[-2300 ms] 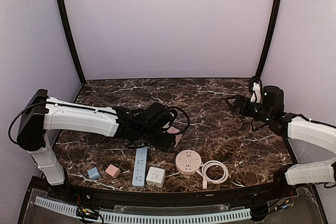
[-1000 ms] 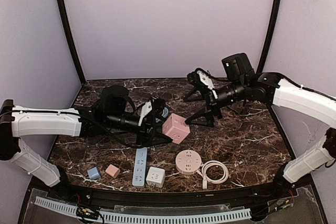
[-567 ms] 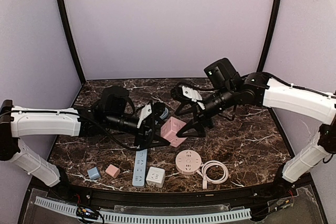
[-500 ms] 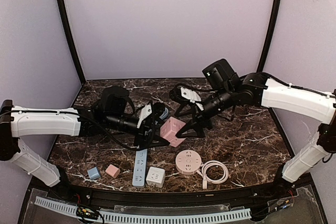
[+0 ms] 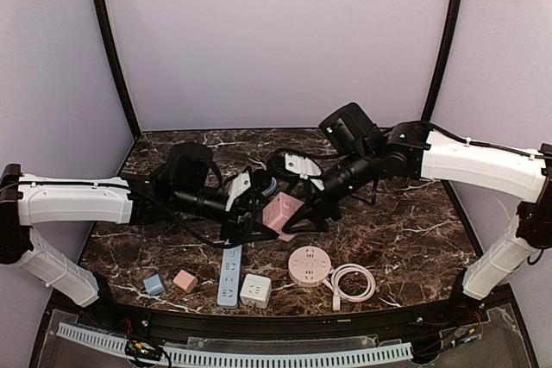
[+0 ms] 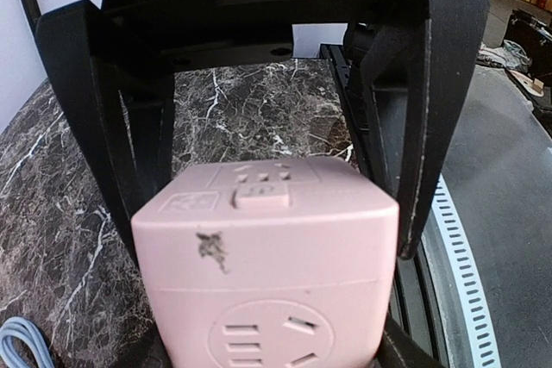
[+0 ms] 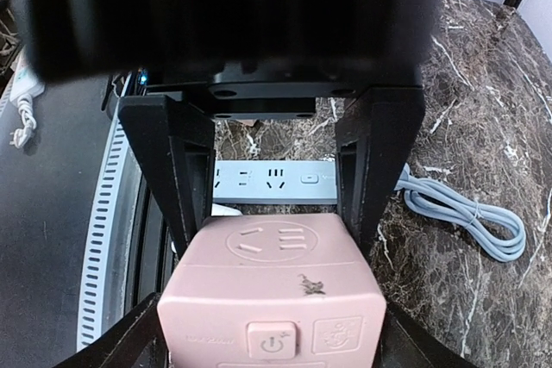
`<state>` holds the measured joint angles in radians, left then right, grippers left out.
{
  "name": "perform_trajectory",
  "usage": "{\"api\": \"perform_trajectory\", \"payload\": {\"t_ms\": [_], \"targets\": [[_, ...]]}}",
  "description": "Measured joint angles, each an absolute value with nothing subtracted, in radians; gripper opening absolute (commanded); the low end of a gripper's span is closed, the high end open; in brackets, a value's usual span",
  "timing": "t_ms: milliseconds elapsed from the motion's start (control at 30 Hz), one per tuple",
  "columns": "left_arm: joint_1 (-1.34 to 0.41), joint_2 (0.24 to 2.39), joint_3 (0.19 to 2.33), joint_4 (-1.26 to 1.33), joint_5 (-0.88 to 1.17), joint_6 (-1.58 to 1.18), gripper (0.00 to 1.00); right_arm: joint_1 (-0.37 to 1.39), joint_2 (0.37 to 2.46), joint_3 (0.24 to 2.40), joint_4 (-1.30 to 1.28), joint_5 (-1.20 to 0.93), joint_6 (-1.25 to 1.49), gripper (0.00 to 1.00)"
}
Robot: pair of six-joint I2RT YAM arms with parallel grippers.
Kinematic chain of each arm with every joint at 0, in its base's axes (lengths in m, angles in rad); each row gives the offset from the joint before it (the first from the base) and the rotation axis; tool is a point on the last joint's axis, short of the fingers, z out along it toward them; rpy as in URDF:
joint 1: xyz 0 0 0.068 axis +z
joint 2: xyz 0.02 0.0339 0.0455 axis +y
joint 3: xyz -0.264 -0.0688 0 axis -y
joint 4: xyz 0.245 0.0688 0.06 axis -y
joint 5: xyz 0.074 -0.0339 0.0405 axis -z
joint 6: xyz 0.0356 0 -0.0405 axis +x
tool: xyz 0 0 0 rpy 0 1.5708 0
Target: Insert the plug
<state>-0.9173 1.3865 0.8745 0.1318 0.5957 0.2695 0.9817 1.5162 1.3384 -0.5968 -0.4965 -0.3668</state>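
A pink cube socket (image 5: pixel 283 213) hangs above the middle of the marble table (image 5: pixel 405 239). My left gripper (image 5: pixel 259 218) is shut on it from the left. In the left wrist view the cube (image 6: pixel 267 256) fills the gap between the fingers (image 6: pixel 414 170), one socket face toward the camera. My right gripper (image 5: pixel 304 213) reaches in from the right, open, its fingers (image 7: pixel 194 187) on either side of the cube (image 7: pixel 274 290). I cannot tell whether they touch it. The cube's power button faces the right wrist camera.
A blue power strip (image 5: pixel 229 273) lies at the front and also shows in the right wrist view (image 7: pixel 274 180). Beside it are a white cube socket (image 5: pixel 255 290), a round pink socket (image 5: pixel 309 265) with a coiled white cord (image 5: pixel 354 282), and small blue (image 5: pixel 154 284) and pink (image 5: pixel 185 280) adapters. A grey-blue cable (image 7: pixel 466 213) lies behind.
My left arm lifted the pink cube off the table and now holds it still. My right arm swung in from the far right, and its open fingers now flank the cube.
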Motion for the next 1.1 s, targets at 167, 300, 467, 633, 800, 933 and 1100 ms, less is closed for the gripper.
{"api": "perform_trajectory", "payload": {"t_ms": [167, 300, 467, 633, 800, 933, 1100], "targets": [[-0.917, 1.386, 0.875, 0.133, 0.585, 0.27, 0.09, 0.985, 1.528, 1.339, -0.603, -0.494, -0.367, 0.71], [-0.917, 1.386, 0.875, 0.133, 0.585, 0.269, 0.09, 0.985, 1.529, 1.339, -0.607, -0.492, -0.373, 0.68], [-0.917, 1.386, 0.875, 0.133, 0.584, 0.269, 0.09, 0.985, 1.532, 1.339, -0.607, -0.493, -0.381, 0.67], [-0.917, 1.386, 0.875, 0.133, 0.585, 0.269, 0.09, 0.985, 1.533, 1.339, -0.607, -0.495, -0.388, 0.56], [-0.917, 1.387, 0.875, 0.132, 0.589, 0.265, 0.1, 0.985, 1.533, 1.339, -0.608, -0.497, -0.403, 0.29], [-0.917, 1.387, 0.874, 0.133, 0.586, 0.258, 0.34, 0.985, 1.533, 1.339, -0.609, -0.497, -0.406, 0.13], [-0.917, 1.384, 0.854, 0.163, 0.57, 0.235, 0.71, 0.985, 1.536, 1.339, -0.611, -0.497, -0.407, 0.07]]}}
